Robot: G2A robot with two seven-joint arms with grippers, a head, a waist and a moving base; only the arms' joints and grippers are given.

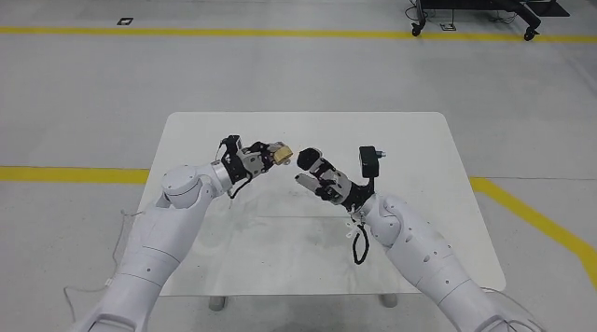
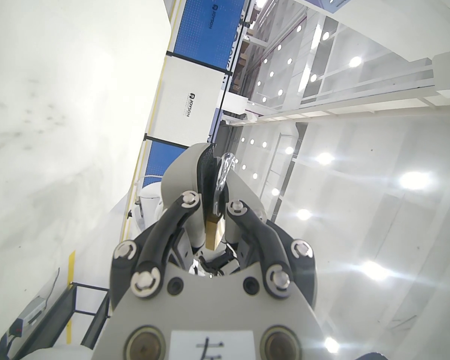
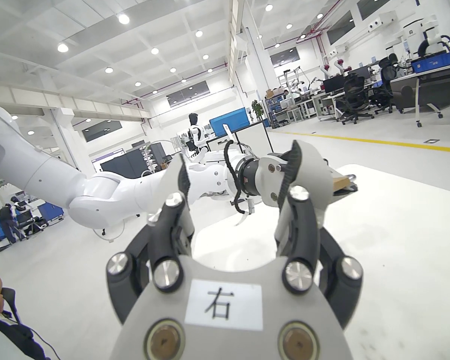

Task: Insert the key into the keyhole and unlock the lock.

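Hovering over the middle of the white rectangular table [image 1: 401,136], the left gripper [image 1: 274,155] ends an arm that bends in from the near left, its forearm angled toward the far right. It is clenched on a small brass padlock [image 1: 282,154], which is held in the air above the table's centre, pinched between the two fingers. The padlock's long axis follows those fingers, running roughly left to right. Seen from the left wrist, its silver shackle [image 2: 225,172] lies beyond the brass body, farther from the palm.

The right arm comes in from the near right, forearm angled toward the far left. The right gripper [image 1: 304,169] sits just right of the padlock and slightly nearer. It does not touch the padlock, and its fingers [image 3: 303,174] are spread wide and aimed at the left gripper.
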